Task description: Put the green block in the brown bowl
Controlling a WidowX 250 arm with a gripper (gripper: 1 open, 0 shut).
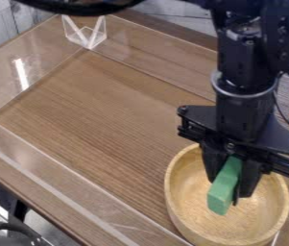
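One green block (227, 189), one brown bowl (185, 207). Gripper (234, 188) clenched on block above bowl. Wood-grain table (95, 106), clear walls.

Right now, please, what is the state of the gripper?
Gripper: shut on the green block, held over the brown bowl.

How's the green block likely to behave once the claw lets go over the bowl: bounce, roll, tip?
The green block looks rigid: it hangs straight from the claw, no sag. Its flat faces make rolling unlikely. Held nearly upright, it will probably tip onto a long face and may slide a little on the curved wood of the brown bowl.
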